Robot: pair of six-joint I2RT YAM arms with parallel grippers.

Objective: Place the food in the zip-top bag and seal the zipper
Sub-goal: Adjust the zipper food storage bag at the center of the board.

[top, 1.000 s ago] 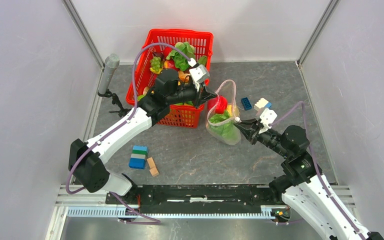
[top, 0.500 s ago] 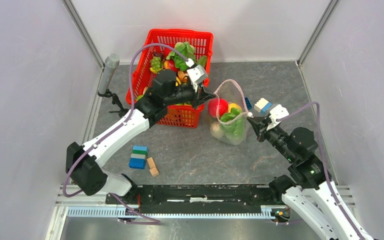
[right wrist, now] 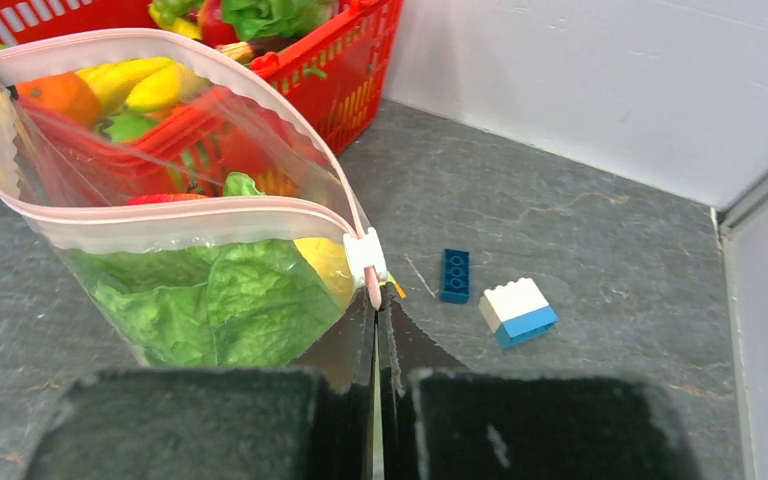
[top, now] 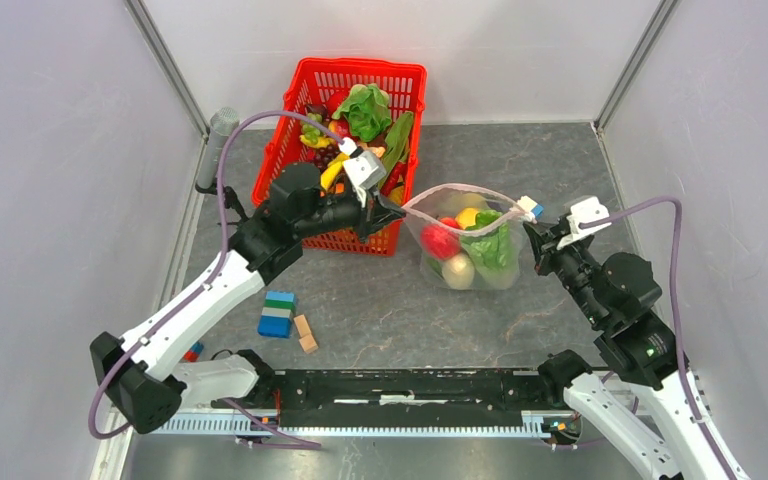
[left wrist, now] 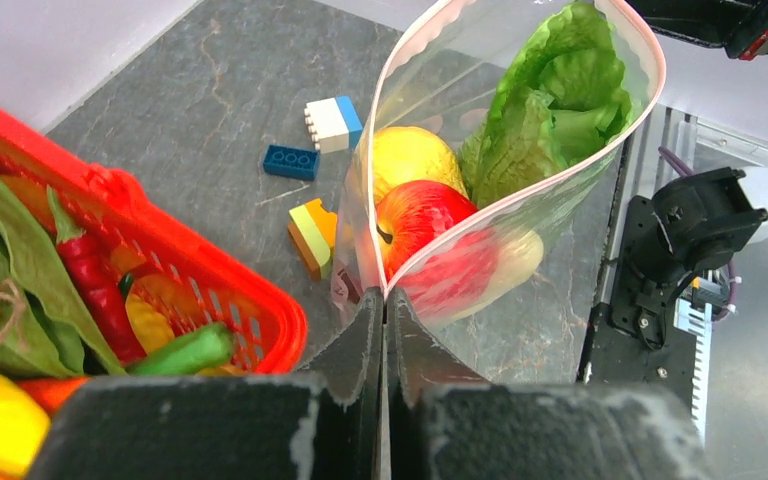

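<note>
Clear zip-top bag (top: 422, 222), holding food (top: 440, 241), stretches between left fingers (top: 390, 208) clenched on its nine-o'clock corner and right fingers (top: 533, 233) clenched at three o'clock.

The left arm (top: 200, 300) and right arm (top: 660, 425) share glossy white link shells between bulky black joint housings. A lilac cable (top: 650, 201) loops along each to a white boxy block (top: 363, 168) just behind the jaws. The left gripper (top: 399, 207) and right gripper (top: 529, 231) have matte black fingers (left wrist: 358, 345), grainy-surfaced and tapering to thin tips.
</note>
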